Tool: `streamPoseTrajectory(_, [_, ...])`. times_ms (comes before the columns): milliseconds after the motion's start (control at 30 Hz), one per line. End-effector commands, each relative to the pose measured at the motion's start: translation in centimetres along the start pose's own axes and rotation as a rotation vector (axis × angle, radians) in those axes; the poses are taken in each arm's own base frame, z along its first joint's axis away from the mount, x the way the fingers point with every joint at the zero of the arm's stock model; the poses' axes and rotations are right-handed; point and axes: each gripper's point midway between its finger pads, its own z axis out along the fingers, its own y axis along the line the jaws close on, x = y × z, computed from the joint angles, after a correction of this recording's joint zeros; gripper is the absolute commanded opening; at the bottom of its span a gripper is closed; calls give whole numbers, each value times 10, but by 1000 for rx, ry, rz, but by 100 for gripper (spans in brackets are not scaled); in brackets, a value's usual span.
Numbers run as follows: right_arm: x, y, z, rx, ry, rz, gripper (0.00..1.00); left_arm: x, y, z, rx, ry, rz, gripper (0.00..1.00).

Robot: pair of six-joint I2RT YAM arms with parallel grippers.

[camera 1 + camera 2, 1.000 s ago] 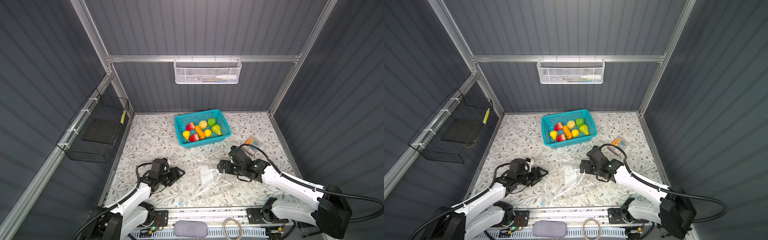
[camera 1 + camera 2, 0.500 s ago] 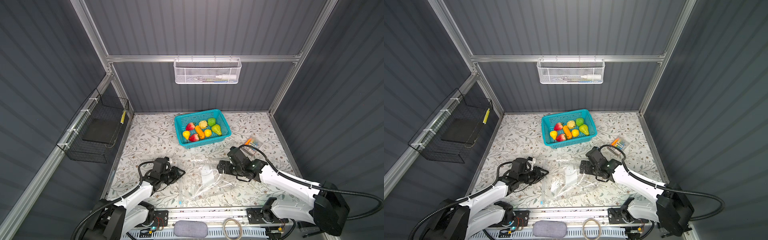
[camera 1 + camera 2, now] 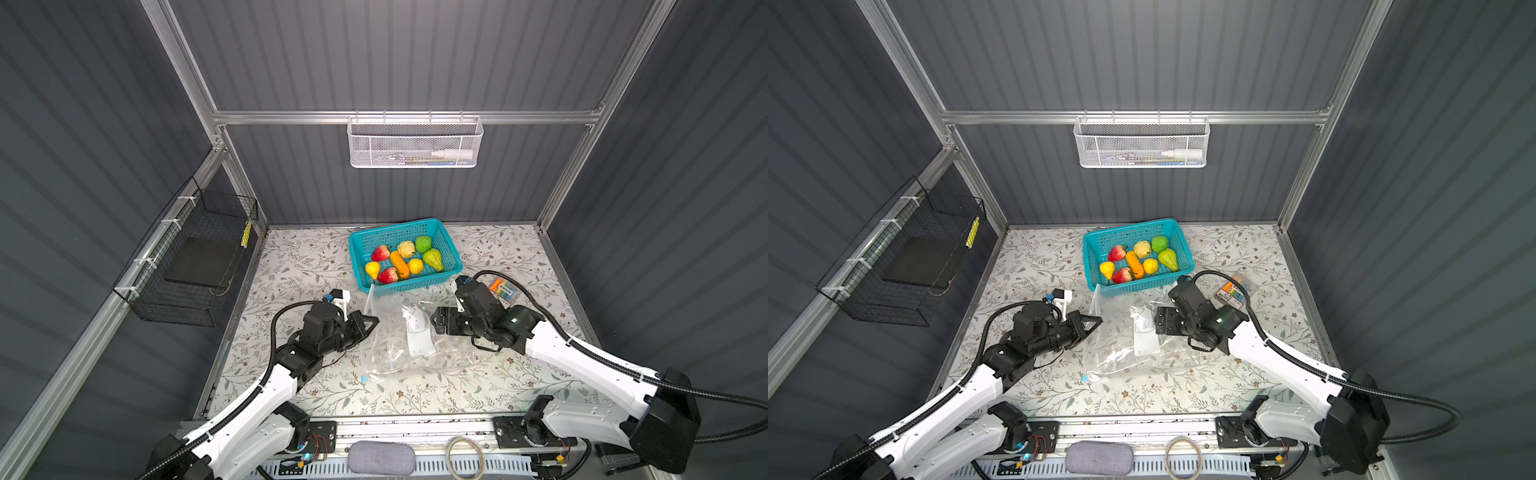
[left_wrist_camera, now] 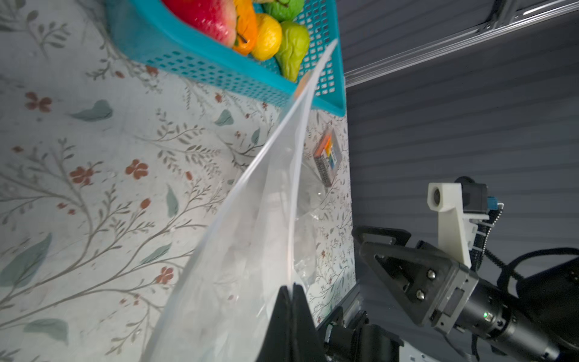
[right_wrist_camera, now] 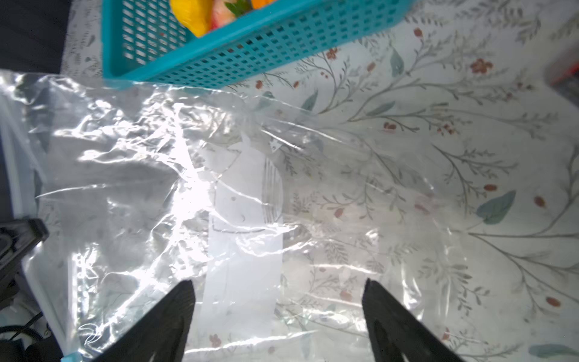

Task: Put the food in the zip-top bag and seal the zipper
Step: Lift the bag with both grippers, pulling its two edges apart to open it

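Observation:
The food (image 3: pixel 399 262) (image 3: pixel 1138 262), several glossy red, yellow, orange and green toy fruits, lies in a teal basket (image 3: pixel 409 285) at the back. In front of it the clear zip-top bag (image 3: pixel 415 349) (image 3: pixel 1133 349) (image 5: pixel 156 175) lies crinkled on the floral mat, with a white label (image 3: pixel 419 338). My left gripper (image 3: pixel 375 320) (image 4: pixel 293 286) is shut on the bag's left edge by the zipper (image 4: pixel 294 188), lifting it. The light-blue slider (image 3: pixel 364 378) sits at the near corner. My right gripper (image 3: pixel 434 322) (image 5: pixel 277 283) hangs open over the bag's right half.
An orange-and-black packet (image 3: pixel 505 289) lies right of the basket, behind my right arm. A white mesh basket (image 3: pixel 415 143) hangs on the back wall and a black wire basket (image 3: pixel 195 257) on the left wall. Grey walls close in three sides.
My left gripper has moved in to the bag's left edge and shut on it, raising that edge. The right gripper's jaws have narrowed a little over the bag.

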Motion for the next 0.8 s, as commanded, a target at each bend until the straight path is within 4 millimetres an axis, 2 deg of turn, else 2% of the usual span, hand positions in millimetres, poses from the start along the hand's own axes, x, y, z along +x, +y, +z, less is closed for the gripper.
streamPoseTrajectory(0, [-5,21,-23,-72,-4,-46,78,-7,-4,12,-33,-55,-47,0])
streamPoseTrajectory(100, [-3,41,-31,-126,-6,-56,71,-3,-18,30,-23,-55,-24,0])
streamPoseTrajectory(167, [-4,56,-45,-184,-32,-65,67,2,-29,41,-21,-52,-6,0])
streamPoseTrajectory(300, [9,75,-49,-231,-14,-94,60,12,-44,60,-21,-49,20,0])
streamPoseTrajectory(467, [32,79,-41,-217,39,-125,56,14,-45,69,-19,-74,-13,0])
streamPoseTrajectory(533, [43,81,-26,-202,71,-121,56,14,-46,70,-17,-86,-18,0])
streamPoseTrajectory(767, [47,78,0,-115,49,-96,54,17,-50,69,-23,-87,-15,0])
